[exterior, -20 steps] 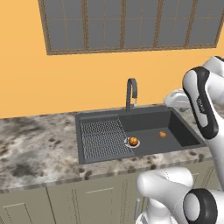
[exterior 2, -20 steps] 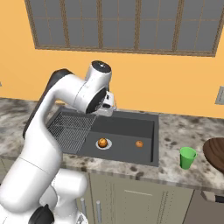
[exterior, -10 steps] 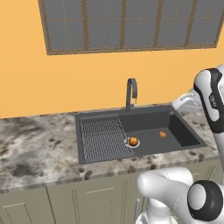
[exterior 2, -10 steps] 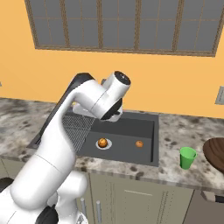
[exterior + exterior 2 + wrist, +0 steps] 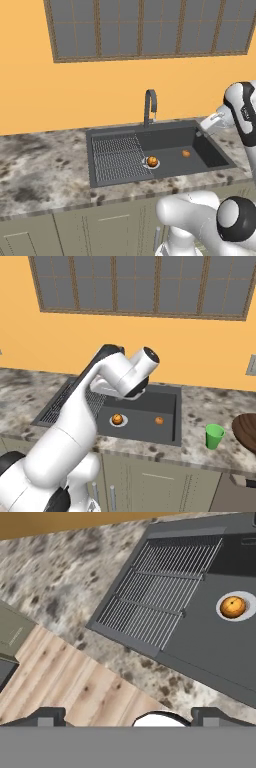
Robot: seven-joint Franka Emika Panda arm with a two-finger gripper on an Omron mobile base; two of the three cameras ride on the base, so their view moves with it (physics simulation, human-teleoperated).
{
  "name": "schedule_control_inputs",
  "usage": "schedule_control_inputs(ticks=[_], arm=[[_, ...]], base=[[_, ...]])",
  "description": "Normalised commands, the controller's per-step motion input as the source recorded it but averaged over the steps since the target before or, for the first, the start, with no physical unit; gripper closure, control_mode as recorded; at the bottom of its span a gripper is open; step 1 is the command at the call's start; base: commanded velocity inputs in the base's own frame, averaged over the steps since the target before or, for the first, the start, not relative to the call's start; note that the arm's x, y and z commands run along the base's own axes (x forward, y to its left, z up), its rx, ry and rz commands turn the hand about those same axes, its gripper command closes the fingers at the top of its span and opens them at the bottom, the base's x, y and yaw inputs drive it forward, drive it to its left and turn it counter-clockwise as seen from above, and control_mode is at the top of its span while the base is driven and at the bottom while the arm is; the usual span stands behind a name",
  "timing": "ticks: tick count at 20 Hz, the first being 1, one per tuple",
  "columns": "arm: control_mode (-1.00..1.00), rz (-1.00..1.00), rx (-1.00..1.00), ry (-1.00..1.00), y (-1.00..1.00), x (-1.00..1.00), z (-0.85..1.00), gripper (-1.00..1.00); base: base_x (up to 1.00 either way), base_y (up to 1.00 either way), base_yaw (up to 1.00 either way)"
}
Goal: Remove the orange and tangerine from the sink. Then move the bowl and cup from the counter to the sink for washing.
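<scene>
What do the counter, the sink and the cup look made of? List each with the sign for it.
Counter: looks like polished stone, perhaps granite, from its mottled grey, brown and white speckle.
Sink: looks like matte dark grey composite or coated metal; flat even colour, no shine.
Cup: probably plastic; uniform bright green, smooth, though a render leaves this open.

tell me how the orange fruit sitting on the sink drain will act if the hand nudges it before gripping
It looks round and smooth, so the fruit on the drain will probably roll across the flat floor of the sink if nudged. The round silver drain may cradle it slightly. It seems firm and small enough for the open hand.
</scene>
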Motion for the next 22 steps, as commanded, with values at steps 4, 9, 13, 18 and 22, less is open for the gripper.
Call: schedule_control_inputs(ticks=[4, 9, 13, 18, 22], arm=[[-1.00, 0.04, 0.00, 0.00, -0.05, 0.16, -0.27, -1.00], [-1.00, 0.00, 0.03, 0.00, -0.01, 0.20, -0.25, -1.00], [-1.00, 0.00, 0.03, 0.00, 0.00, 0.16, -0.25, -1.00], [-1.00, -0.02, 0.00, -0.01, 0.00, 0.15, -0.26, -1.00], [-1.00, -0.04, -0.03, -0.03, 0.00, 0.18, -0.25, -1.00]], base=[[0.00, 0.00, 0.00], [0.00, 0.00, 0.00], [0.00, 0.00, 0.00], [0.00, 0.00, 0.00], [0.00, 0.00, 0.00]])
